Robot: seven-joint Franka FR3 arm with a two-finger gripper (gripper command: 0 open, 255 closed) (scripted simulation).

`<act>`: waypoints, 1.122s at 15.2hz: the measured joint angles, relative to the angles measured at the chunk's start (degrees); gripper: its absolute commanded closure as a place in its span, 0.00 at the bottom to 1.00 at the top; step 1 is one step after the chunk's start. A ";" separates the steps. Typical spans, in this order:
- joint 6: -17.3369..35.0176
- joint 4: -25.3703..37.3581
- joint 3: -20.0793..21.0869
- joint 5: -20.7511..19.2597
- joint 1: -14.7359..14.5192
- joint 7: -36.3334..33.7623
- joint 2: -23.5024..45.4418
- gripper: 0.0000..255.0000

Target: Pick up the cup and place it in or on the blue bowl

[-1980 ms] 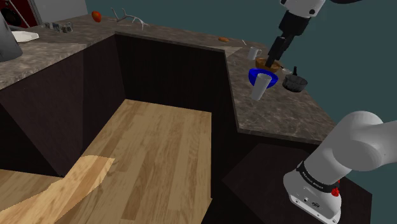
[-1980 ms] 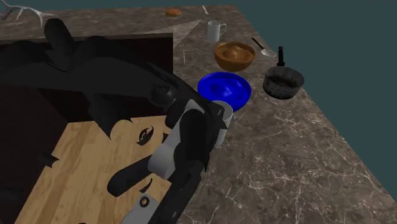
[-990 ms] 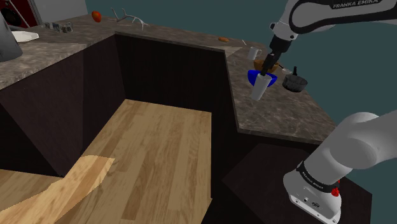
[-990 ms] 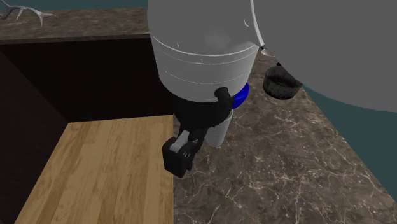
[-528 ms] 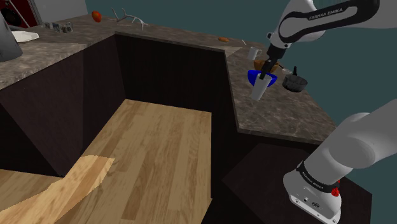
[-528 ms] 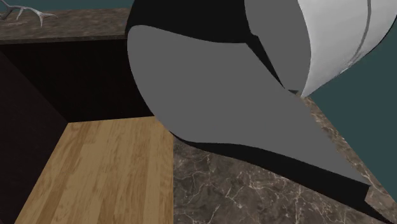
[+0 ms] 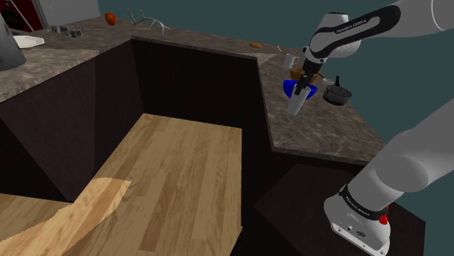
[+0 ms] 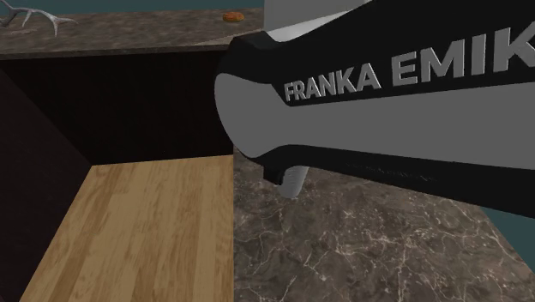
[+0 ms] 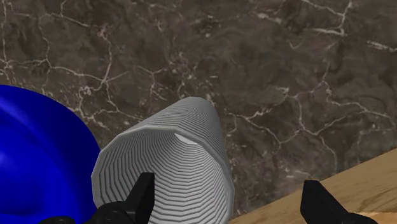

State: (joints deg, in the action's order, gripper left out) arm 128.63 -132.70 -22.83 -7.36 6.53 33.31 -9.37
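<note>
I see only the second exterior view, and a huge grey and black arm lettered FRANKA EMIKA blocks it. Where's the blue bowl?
Observer: The shoulder view shows the round blue bowl on the dark marble counter, right beside the ribbed light grey cup.
Operator: Is the claw holding that cup?
Observer: No. In the wrist view the black two-finger gripper is open, one finger over the cup's mouth, the other outside its wall.
Operator: Anything else nearby?
Observer: A dark fluted pan stands to the shoulder view's right of the bowl.
</note>
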 measured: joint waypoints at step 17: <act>3.80 -1.52 -0.44 0.78 -0.04 0.64 2.32 1.00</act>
State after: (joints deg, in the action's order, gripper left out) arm 132.43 -134.22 -23.27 -6.57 6.49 33.94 -7.05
